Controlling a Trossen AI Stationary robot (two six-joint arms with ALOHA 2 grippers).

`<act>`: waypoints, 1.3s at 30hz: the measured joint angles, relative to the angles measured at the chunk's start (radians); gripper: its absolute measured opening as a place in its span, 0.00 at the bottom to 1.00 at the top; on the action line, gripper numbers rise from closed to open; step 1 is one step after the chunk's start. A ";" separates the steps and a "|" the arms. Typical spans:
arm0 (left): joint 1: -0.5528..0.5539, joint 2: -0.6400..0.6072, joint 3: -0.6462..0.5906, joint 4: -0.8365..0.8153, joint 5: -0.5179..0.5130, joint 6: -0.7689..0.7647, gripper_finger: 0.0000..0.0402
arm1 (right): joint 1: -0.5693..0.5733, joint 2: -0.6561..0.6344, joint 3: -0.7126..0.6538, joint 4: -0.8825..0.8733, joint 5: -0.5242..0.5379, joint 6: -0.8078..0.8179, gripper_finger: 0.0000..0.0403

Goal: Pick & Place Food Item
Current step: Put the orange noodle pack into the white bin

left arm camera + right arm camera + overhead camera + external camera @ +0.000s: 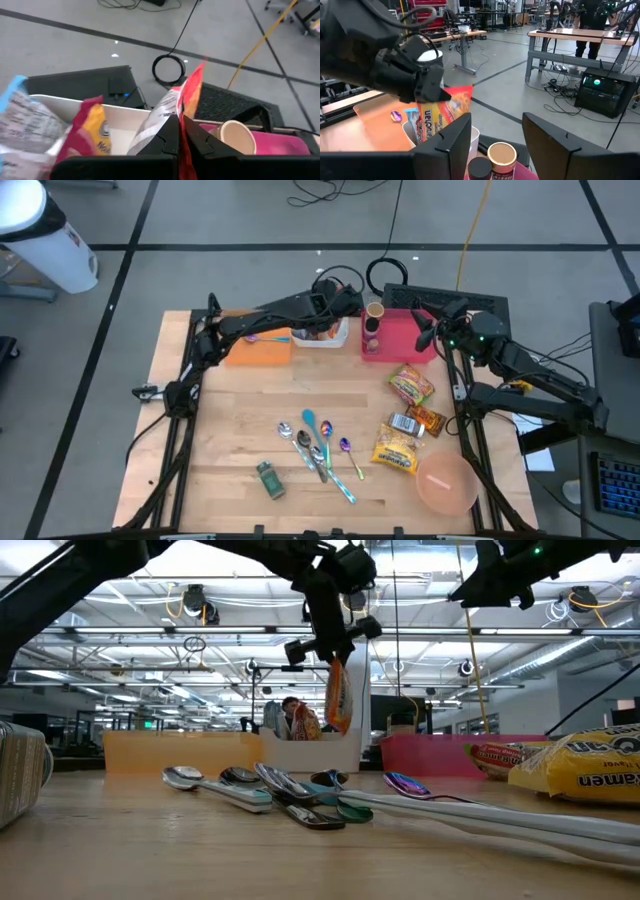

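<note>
A red-and-orange snack packet (pixel 338 695) hangs over the white bin (pixel 322 338) at the table's far middle, with my left gripper (pixel 335 307) shut on it. The bin holds other packets, among them a blue-and-white one (pixel 20 115) and a yellow-and-red one (pixel 91 129). My right gripper (pixel 495 142) stands open and level above the pink bin (pixel 402 335) at the far right, with nothing between its fingers. A paper cup (pixel 374 311) and a dark bottle (pixel 371 340) stand in the pink bin. My left gripper pinches the packet between its two fingers at one end (pixel 182 122), flat sides against the fingers. The fingers slant downward from the table's left side. The packet (pixel 445 112) hangs below and beyond the fingers, above the white bin. Whether its lower end touches the bin's contents, I cannot tell.
An orange bin (pixel 262 350) stands left of the white one. Three food packets (pixel 411 385) (pixel 425 420) (pixel 395 450) lie at the table's right. Several spoons (pixel 320 445) lie in the middle, a green item (pixel 270 480) near the front, a pink bowl (pixel 445 482) front right.
</note>
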 joint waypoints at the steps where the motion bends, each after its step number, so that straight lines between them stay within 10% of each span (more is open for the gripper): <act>1: 0.000 0.006 0.000 0.005 -0.001 -0.002 0.00 | 0.000 0.000 0.000 0.000 0.000 0.000 0.42; 39: 0.041 0.020 -0.188 0.065 -0.051 -0.044 0.00 | 0.000 0.042 0.000 -0.030 0.000 0.000 0.42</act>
